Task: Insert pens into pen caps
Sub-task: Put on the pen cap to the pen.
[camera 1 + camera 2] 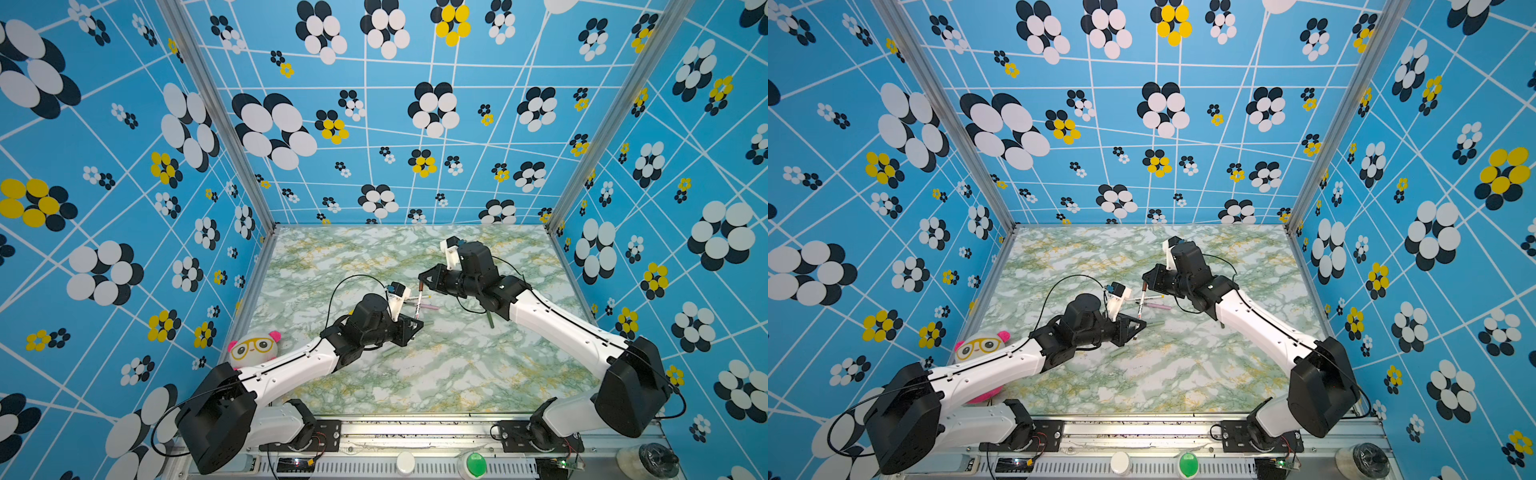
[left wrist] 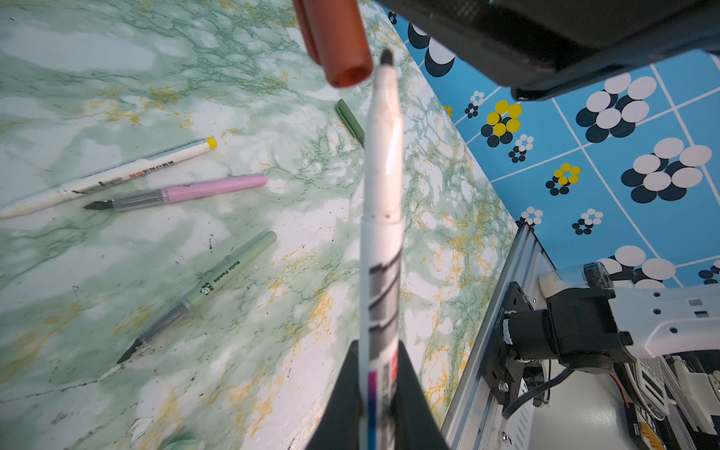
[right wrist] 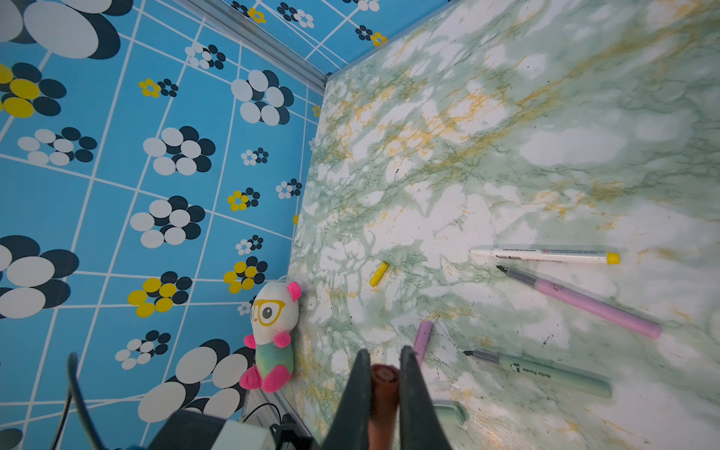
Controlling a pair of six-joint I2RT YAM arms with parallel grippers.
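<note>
Left wrist view: the left gripper [image 2: 378, 346] is clamped on a white printed pen [image 2: 382, 233]. Its dark tip is just beside the open mouth of a brown cap [image 2: 339, 43], not inside it. The right gripper [image 3: 385, 350] pinches that cap. Beyond, a pale green pen [image 2: 218, 272], a pink pen [image 2: 195, 191] and a yellow-ended pen [image 2: 128, 171] lie uncapped near the middle of the desk [image 2: 117, 58].

The white-shelled, black-jointed left arm [image 1: 291, 365] reaches forward and inward, held well above the desk. Its black left gripper [image 1: 417, 323] is clamped on the lower barrel of a white printed pen [image 2: 380, 241], whose tip points up and away. The matching right arm [image 1: 557, 324] stretches in from the other side with its wrist bent. Its right gripper [image 3: 385, 352] pinches a short brown plastic cap [image 3: 383, 383], the cap's mouth just beside the pen's tip.
</note>
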